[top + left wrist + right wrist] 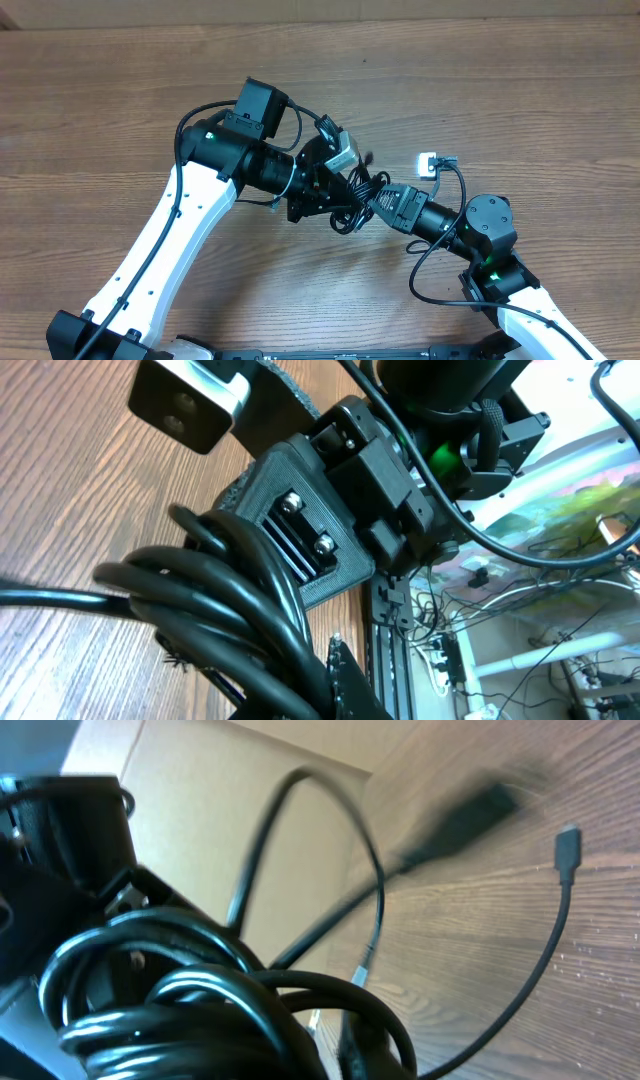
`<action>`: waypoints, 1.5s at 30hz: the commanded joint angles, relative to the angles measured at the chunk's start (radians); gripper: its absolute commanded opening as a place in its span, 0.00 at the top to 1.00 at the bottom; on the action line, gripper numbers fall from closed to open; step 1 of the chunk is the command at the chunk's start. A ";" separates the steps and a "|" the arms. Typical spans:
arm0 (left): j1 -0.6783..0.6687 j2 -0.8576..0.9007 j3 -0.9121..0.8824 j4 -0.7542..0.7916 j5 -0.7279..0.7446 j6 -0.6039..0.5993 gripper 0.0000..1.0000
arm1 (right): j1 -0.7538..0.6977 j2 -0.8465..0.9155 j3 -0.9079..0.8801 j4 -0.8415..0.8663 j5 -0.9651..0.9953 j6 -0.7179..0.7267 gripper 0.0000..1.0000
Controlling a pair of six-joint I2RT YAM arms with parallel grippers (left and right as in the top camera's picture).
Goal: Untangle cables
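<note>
We see a brown wooden table (520,70) with long grain lines filling the overhead view from edge to edge. In the right wrist view the same table (560,980) takes up the right side, and a plain tan cardboard box (230,800) stands at the upper left. In the left wrist view, the table (60,480) sits at the left. Beyond its edge at the lower right we see loose thin wires (500,610) and a white tube (540,658).

A brown wood-grain table (520,70) fills the overhead view under even indoor light. A tan cardboard box (200,800) stands at its far edge. Past the near edge, loose wires (470,610) and white tubing (540,658) clutter the bright space below.
</note>
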 commanded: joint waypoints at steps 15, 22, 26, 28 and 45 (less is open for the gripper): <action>-0.008 -0.030 -0.008 0.404 -0.036 -0.558 0.96 | -0.040 0.037 0.027 -0.125 0.147 0.018 0.36; 0.038 -0.030 -0.008 0.434 -0.731 -1.017 0.96 | -0.040 0.037 0.027 -0.340 0.189 0.018 0.12; 0.055 -0.030 -0.008 0.428 -0.797 -1.186 0.96 | -0.040 0.037 0.027 -0.432 0.211 0.018 0.00; 0.057 -0.031 -0.008 0.411 -0.799 -1.260 0.96 | -0.040 0.037 0.027 -0.460 0.214 0.018 0.00; 0.048 -0.142 -0.008 0.023 -0.855 -1.326 0.96 | -0.040 0.037 0.027 -0.535 0.214 0.018 0.00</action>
